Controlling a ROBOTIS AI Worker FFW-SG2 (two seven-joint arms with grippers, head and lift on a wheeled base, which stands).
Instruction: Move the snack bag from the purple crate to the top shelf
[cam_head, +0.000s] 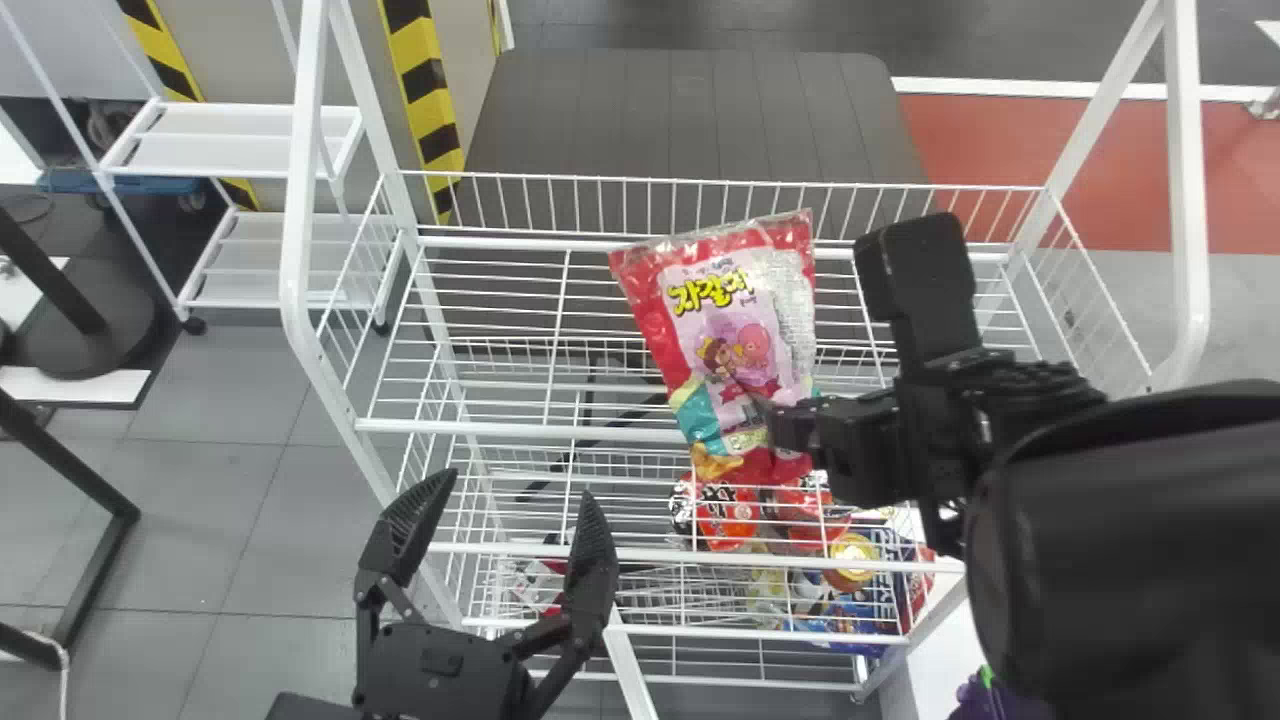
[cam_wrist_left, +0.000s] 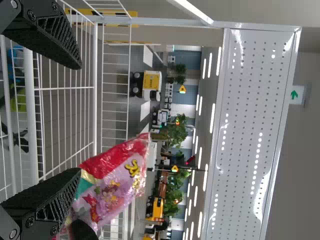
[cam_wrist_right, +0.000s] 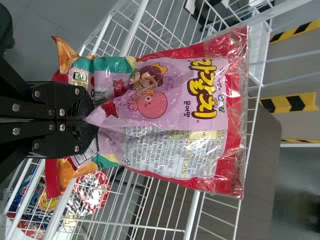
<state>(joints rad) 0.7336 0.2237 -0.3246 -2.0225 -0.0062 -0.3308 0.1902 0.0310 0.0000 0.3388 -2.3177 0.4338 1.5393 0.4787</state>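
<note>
My right gripper (cam_head: 785, 425) is shut on the lower part of the snack bag (cam_head: 735, 345), a red and pink packet held upright over the top shelf (cam_head: 500, 430) of the white wire rack. In the right wrist view the gripper (cam_wrist_right: 92, 117) pinches the bag (cam_wrist_right: 175, 110), creasing its front. My left gripper (cam_head: 520, 495) stands open at the rack's front left, nothing between its fingers. Beyond the open left gripper (cam_wrist_left: 75, 120), the bag (cam_wrist_left: 112, 182) also shows in the left wrist view.
Lower shelves hold red packets (cam_head: 730, 515) and other snacks (cam_head: 850, 610). White rack posts (cam_head: 300, 200) rise on both sides. A purple thing (cam_head: 985, 695) lies at the bottom right, partly behind my right arm.
</note>
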